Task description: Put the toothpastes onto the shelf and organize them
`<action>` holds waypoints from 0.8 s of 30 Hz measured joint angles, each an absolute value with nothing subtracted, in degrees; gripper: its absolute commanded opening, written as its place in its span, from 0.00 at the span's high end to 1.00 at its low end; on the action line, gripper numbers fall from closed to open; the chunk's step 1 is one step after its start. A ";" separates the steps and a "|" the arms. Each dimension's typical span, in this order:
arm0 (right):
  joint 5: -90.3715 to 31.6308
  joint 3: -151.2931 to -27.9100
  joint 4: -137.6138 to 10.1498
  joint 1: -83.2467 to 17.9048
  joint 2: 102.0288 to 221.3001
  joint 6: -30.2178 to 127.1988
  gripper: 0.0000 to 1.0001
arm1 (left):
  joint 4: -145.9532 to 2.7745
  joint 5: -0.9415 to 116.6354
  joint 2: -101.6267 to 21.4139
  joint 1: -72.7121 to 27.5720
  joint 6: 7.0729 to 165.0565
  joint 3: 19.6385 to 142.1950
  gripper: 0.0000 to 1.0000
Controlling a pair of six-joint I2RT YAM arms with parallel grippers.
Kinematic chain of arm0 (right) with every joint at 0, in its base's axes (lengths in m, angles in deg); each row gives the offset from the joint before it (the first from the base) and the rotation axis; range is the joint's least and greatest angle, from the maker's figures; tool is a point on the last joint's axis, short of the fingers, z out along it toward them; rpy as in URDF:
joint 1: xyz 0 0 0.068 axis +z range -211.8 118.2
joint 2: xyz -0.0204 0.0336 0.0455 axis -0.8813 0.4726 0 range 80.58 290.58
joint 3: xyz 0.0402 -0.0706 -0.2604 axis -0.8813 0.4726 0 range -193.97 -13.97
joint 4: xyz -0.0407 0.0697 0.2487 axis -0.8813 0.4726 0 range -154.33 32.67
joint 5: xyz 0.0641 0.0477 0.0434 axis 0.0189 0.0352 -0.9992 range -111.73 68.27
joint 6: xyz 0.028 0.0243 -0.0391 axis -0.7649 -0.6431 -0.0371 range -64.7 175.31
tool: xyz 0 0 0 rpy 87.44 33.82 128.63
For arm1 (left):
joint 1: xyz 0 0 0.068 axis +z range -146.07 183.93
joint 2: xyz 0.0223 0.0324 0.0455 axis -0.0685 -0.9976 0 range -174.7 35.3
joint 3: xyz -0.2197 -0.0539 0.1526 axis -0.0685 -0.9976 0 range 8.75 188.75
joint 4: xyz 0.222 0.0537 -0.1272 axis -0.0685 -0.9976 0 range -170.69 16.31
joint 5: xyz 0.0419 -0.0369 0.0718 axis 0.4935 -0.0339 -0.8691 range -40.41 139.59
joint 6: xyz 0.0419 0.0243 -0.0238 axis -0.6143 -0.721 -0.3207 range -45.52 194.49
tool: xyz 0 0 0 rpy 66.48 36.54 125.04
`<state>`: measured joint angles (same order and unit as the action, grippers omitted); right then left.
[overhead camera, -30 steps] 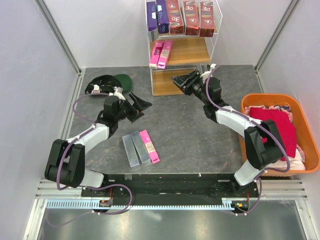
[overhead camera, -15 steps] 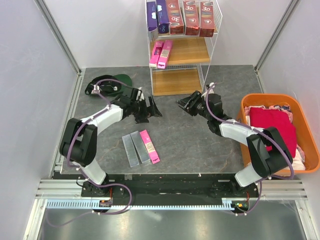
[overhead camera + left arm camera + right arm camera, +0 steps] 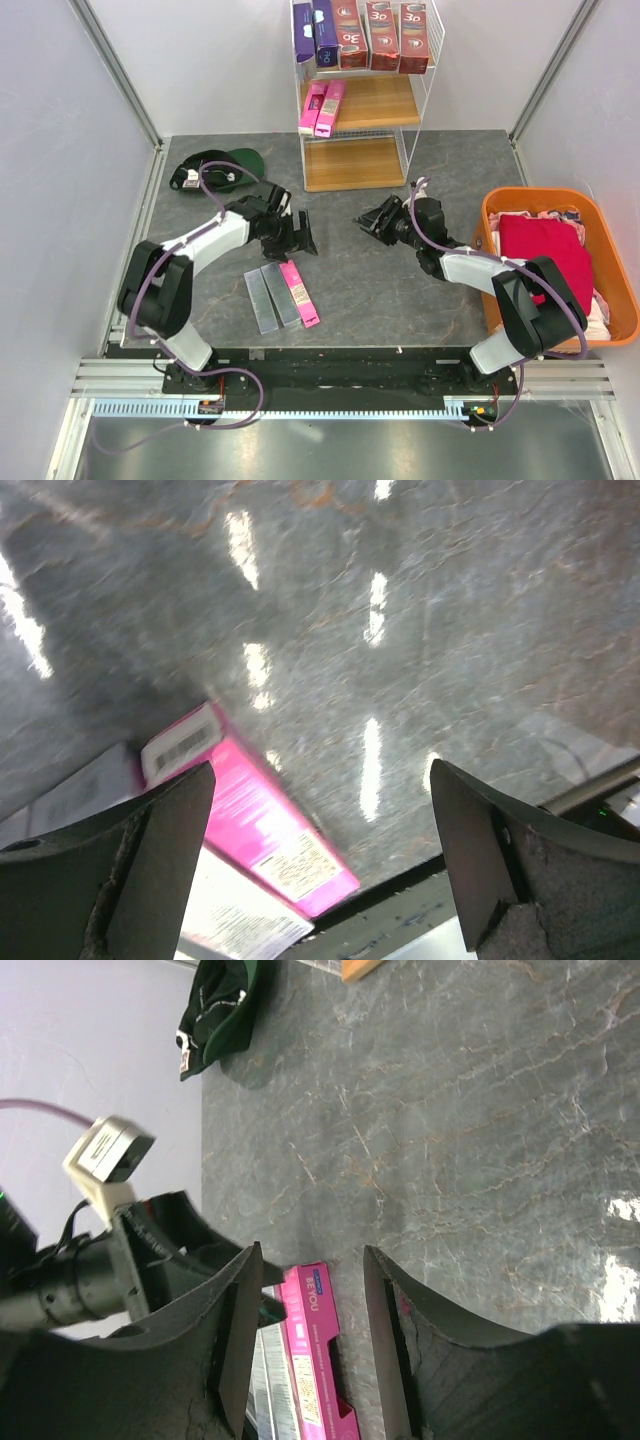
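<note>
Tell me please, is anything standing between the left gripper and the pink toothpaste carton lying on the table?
Nothing visible does. The left gripper hangs open near the far end of the pink carton, with only bare table between them. Two silver-grey cartons lie beside it, not in the path.

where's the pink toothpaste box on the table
In the top view the pink carton lies on the table left of centre, beside two silver-grey cartons, below the left gripper.

Three toothpastes lie, seemingly touching, before the shelf.
</note>
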<state>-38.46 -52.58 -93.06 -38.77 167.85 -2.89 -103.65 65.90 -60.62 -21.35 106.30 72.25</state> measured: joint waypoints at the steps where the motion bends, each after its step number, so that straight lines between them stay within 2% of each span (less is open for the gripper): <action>1: -38.59 -52.36 -93.08 -38.75 167.85 -2.89 0.47 | -103.74 65.14 -59.22 -21.50 106.30 70.96 0.05; 5: -39.25 -51.51 -93.43 -38.77 167.85 -2.87 0.47 | -103.32 62.95 -53.25 -22.75 106.43 65.04 0.05; 9: -40.06 -51.48 -93.89 -38.75 167.85 -2.87 0.47 | -102.29 61.73 -52.79 -23.73 106.71 62.68 0.06; 17: -41.70 -51.44 -95.35 -38.77 168.81 -2.89 0.45 | -102.45 59.30 -54.08 -25.19 107.81 63.69 0.09; 24: -43.33 -51.35 -96.47 -38.77 169.60 -2.93 0.43 | -106.42 54.38 -60.40 -28.67 108.11 70.48 0.14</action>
